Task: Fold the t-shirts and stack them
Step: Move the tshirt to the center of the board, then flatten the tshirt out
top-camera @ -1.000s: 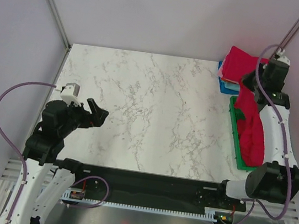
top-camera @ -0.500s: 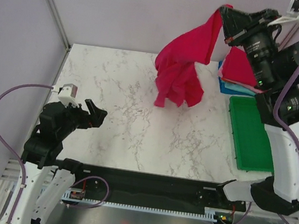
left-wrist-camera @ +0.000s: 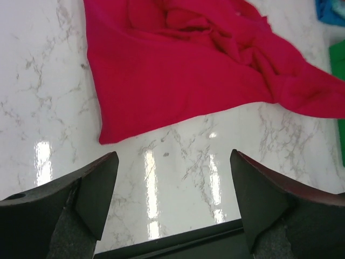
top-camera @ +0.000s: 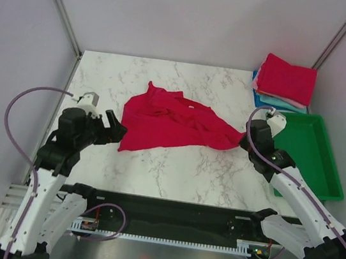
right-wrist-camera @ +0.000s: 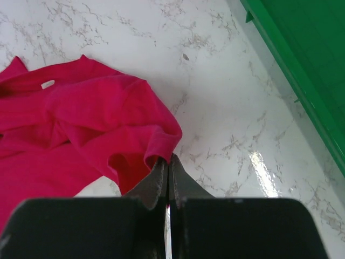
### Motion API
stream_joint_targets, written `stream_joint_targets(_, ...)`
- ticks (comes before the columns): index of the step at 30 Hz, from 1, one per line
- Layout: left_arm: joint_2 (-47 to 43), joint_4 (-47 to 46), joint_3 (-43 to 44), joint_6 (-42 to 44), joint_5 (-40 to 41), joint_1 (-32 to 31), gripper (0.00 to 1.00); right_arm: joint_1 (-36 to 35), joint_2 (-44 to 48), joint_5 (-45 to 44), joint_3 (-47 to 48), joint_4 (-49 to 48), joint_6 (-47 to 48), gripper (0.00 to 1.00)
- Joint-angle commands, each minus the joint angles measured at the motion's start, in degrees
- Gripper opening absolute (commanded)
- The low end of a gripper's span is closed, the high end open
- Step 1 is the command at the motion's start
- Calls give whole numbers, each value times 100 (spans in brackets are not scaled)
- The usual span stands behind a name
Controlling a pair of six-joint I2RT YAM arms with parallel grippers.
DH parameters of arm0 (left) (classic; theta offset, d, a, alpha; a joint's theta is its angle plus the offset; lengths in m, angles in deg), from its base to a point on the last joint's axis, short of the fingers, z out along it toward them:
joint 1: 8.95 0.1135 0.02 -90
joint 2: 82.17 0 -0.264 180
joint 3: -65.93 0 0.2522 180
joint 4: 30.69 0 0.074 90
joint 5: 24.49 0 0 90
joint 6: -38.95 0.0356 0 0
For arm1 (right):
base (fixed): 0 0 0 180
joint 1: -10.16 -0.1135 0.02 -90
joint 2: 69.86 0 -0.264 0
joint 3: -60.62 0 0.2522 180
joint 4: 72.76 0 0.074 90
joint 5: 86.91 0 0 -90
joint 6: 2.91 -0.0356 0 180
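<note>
Pinching: right claw (right-wrist-camera: 167,162), pressed together on crimson t-shirt (top-camera: 174,123) right tip
Shirt axis: left-right
Left claw (top-camera: 115,129): spread, just beside shirt's left corner

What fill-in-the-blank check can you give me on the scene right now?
1. The right gripper is ___ on the crimson t-shirt.
2. The left gripper stands ___, holding nothing.
3. The folded stack sits just beyond the ___ tray.
Missing words: shut; open; green.
</note>
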Motion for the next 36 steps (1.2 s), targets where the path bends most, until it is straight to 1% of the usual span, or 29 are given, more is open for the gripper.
stream_joint_targets(1, 883, 134, 74, -280, 149, -117, 91, 1, 339, 27, -44, -395, -327, 0)
stream_joint_targets(3, 1533, 152, 22, -587, 352, -170, 89, 1, 261, 89, -193, -404, -274, 0)
stream_joint_targets(4, 1536, 135, 22, -589, 353, -188, 87, 1, 234, 107, -194, -430, -256, 0)
stream_joint_targets(6, 1799, 47, -136, -957, 449, -293, 80, 1, 173, 177, -290, -527, -186, 0)
stream_joint_targets(7, 1860, -101, -232, -1080, 545, -494, 79, -8, 155, 281, -334, -571, -107, 0)
stream_joint_targets(10, 2247, -339, -741, -1633, 1107, -802, 79, 1, 155, 423, -405, -712, 25, 0)
stream_joint_targets(13, 2537, -629, -1163, -1836, 1310, -804, 77, 10, 172, 528, -431, -791, 201, 0)
stream_joint_targets(20, 2502, -1200, -1490, -1890, 2031, -804, 77, 1, 146, 976, -572, -1001, 456, 0)
stream_joint_targets(26, 2871, -1596, -1472, -1802, 2321, -786, 75, 1, -3, 1091, -783, -1247, 482, 0)
stream_joint_targets(31, 3521, -1939, -1332, -1749, 2330, -690, 61, 10, -91, 1153, -897, -1353, 552, 0)
stream_joint_targets(32, 3635, -1983, -1297, -1741, 2287, -689, 53, 10, -92, 1153, -915, -1362, 570, 0)
stream_joint_targets(34, 3847, -2071, -1218, -1749, 2217, -689, 43, 10, -92, 1118, -950, -1362, 614, 0)
stream_joint_targets(35, 3891, -2115, -1200, -1741, 2199, -689, 34, 18, -74, 1109, -959, -1362, 649, 0)
stream_joint_targets(36, 3943, -2124, -1165, -1723, 2190, -689, 31, 36, -74, 1117, -967, -1362, 667, 0)
